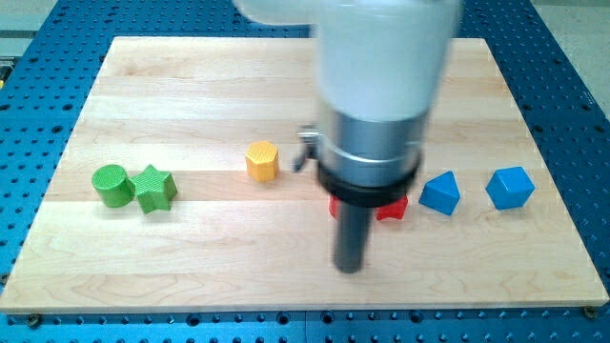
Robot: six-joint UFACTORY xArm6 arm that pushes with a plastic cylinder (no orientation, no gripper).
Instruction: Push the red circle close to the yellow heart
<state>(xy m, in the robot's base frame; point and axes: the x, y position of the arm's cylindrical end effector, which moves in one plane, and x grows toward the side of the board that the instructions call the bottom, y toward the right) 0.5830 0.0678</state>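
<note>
Camera view is showing a pale wooden worktop [191, 276] lying on a blue perforated base [581, 114]. Nearest the view's bottom, my tip [349, 268] is resting on the bare wood, below and just left of a red block [392, 209]. This arm is carrying no claw, so no claw state is applying; only the dark rod is ending the arm.

The red block is lying largely hidden behind the rod and the dark collar above it, so its shape is not showing. A second sliver of red is showing at the collar's left edge; whether it belongs to the same block cannot be told.

To the view's right of the red block, a blue block [439, 193] is sitting near it, and a second blue block [509, 188] is sitting further right, apart from the first.

At the view's left, a green cylinder [111, 185] and a green star [154, 188] are touching each other.

Further back, a yellow block [261, 161] with a faceted outline is standing left of the arm's body, well apart from the green pair. No heart shape can be made out on it.
</note>
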